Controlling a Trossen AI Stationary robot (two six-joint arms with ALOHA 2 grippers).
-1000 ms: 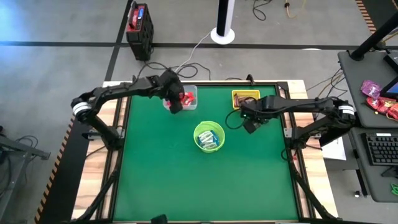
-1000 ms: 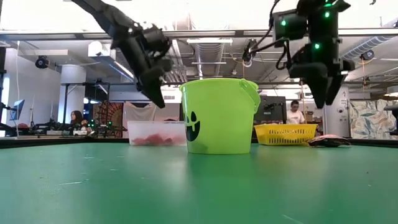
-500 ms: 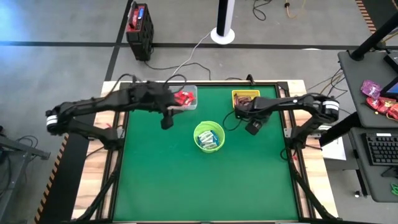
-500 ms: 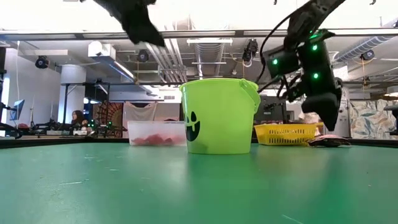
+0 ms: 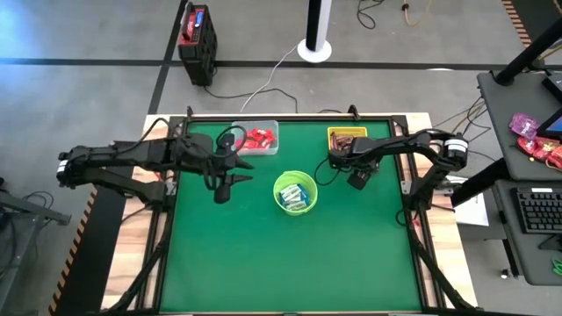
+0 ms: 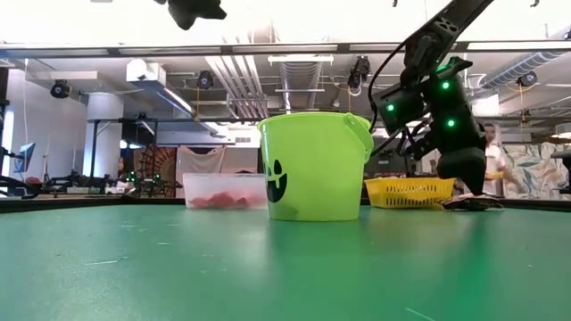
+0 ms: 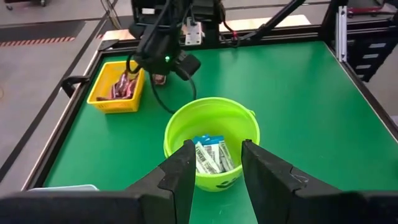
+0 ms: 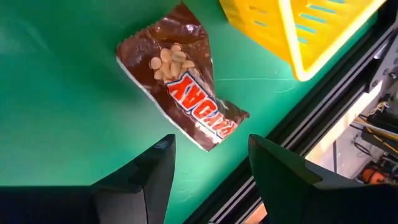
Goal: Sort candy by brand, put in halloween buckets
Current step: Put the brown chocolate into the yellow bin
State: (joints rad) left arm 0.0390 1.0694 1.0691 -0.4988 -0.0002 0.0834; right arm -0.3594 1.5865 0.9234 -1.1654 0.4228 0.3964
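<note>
- The right gripper [image 8: 208,165] hangs low over the desk [image 5: 263,254] just beside the yellow basket [image 5: 346,139], jaws wide and empty, above one loose brown bar [image 8: 180,84] lying flat near the desk's right edge.
- To do this pick well, I judge the jaws should drop straight down astride the bar's narrow width, close on its middle, then lift clear of the basket wall before moving over it.
- The wrapper reads "PAYDAY" in red on white, with peanuts pictured.
- The basket already holds dark brown bars; the clear box [image 5: 261,138], far left, holds red ones; the lime-green bucket [image 7: 210,146], mid-desk, holds blue-and-white ones and bears a black jack-o'-lantern face.
- The left gripper [image 7: 214,165] waits left of the bucket, jaws narrowly apart, holding nothing.
</note>
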